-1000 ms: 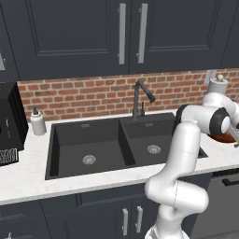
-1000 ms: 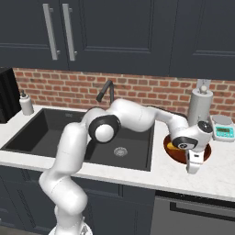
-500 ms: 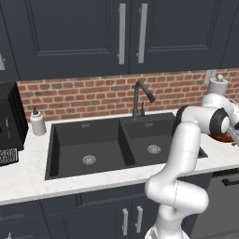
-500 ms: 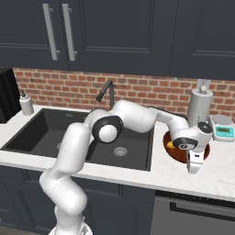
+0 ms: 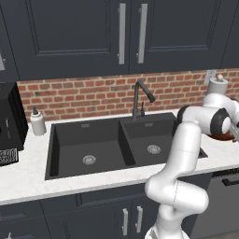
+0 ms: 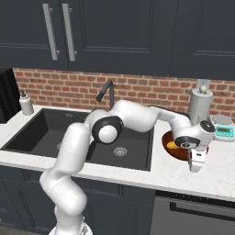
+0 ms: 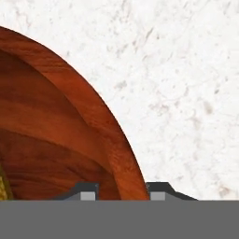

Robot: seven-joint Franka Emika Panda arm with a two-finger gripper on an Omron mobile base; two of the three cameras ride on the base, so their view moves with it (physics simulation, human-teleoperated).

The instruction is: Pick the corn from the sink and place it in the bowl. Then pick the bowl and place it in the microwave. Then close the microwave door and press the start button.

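The reddish-brown bowl point(image 6: 166, 139) stands on the white counter right of the black sink point(image 6: 46, 133). Inside it lies the yellow corn point(image 6: 170, 145), which shows as a yellow sliver at the left edge of the hand view point(image 7: 3, 186). My gripper point(image 6: 196, 167) points down over the bowl's near-right rim. In the hand view its fingertips point(image 7: 156, 190) stand on either side of the bowl's rim point(image 7: 126, 168), open, with a gap between the inner one and the rim. In the left base view the bowl point(image 5: 225, 137) peeks out behind my wrist. The microwave and its door are out of view.
A paper towel roll point(image 6: 200, 105) and a small scale point(image 6: 225, 131) stand behind the bowl. The dark faucet point(image 5: 140, 98) rises behind the sink point(image 5: 93, 140). A soap bottle point(image 5: 37, 122) and a black appliance point(image 5: 9, 123) sit at the far left.
The fingers still stand apart at the bowl's rim. The arm has shifted a little to the right and the bowl slightly left and back.
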